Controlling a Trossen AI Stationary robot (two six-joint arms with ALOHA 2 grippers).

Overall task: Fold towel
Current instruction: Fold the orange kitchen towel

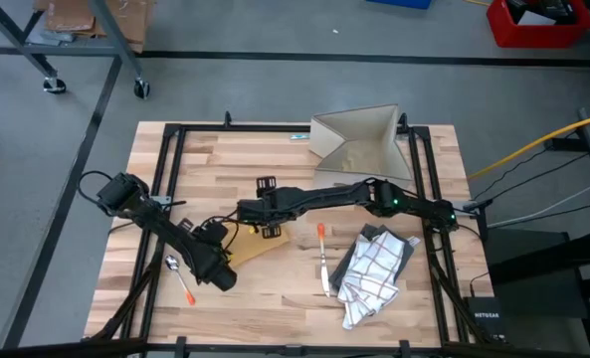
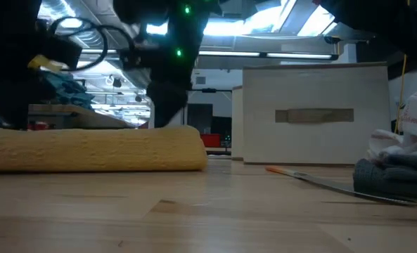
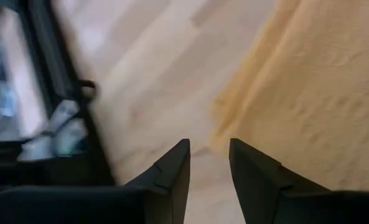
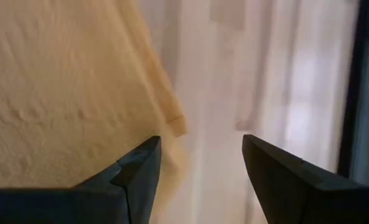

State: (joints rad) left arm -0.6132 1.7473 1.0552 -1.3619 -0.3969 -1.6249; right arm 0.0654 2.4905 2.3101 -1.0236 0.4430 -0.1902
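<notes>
yellow towel, folded, lies near the table's front-left middle. left gripper part-open and right gripper half-open flank it, both empty, apparently released so the fold rests flat.

Left gripper: two dark fingers slightly apart, nothing between them, just wooden table showing in the gap. Yellow towel lies flat on the table, its corner just beyond the fingertips. Dark frame rail runs along the table's far side.
</notes>
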